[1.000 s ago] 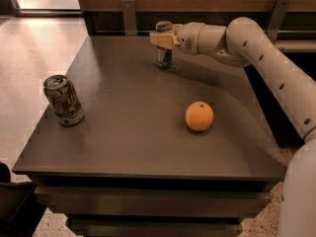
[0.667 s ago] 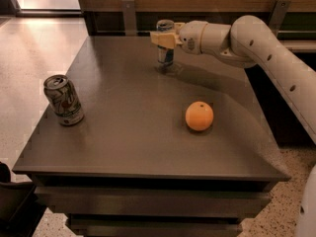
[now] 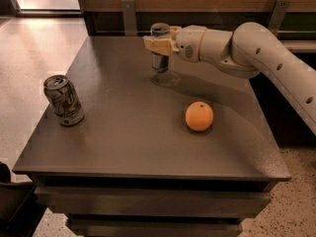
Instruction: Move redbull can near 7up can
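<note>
Gripping the redbull can (image 3: pixel 160 63) at the far middle of the table (image 3: pixel 128 137), your gripper (image 3: pixel 159 44) is closed on it; the carry seems in hand, and next you must bring it left and nearer, setting it beside the 7up can (image 3: pixel 63 100).

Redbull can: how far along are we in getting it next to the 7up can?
Done: the gripper is closed on the redbull can at the far side of the table. In hand: it has started travelling. Left: the rest of the carry across to the 7up can standing near the left edge, then the release.
</note>
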Robot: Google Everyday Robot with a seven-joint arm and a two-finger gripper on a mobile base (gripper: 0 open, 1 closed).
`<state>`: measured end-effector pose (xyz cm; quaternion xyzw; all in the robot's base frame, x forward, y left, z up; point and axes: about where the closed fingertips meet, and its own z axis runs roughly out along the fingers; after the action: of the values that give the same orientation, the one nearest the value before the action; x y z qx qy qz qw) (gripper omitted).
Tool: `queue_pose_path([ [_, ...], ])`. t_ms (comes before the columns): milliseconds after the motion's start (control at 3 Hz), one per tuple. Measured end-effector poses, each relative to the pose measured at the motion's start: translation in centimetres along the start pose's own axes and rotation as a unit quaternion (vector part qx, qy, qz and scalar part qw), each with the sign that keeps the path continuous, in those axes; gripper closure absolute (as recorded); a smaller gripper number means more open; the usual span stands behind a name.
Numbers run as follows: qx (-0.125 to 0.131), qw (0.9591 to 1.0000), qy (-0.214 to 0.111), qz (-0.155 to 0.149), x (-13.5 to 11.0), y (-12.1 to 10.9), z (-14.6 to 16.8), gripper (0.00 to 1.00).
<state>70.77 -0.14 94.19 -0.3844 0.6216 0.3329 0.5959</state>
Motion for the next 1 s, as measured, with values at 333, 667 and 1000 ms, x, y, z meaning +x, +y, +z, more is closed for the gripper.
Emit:
queue_pose_path([
  [333,-0.01,0.9999,0.007,-0.002,-0.7,3.3,0.1,1.0],
  [667,-0.021,0.9995,0.022,-0.002,-1.6,6.7,0.4,1.0],
  [1000,-0.029,0.9992,0.026,-0.002,-2.0,9.8,0.8,1.0],
])
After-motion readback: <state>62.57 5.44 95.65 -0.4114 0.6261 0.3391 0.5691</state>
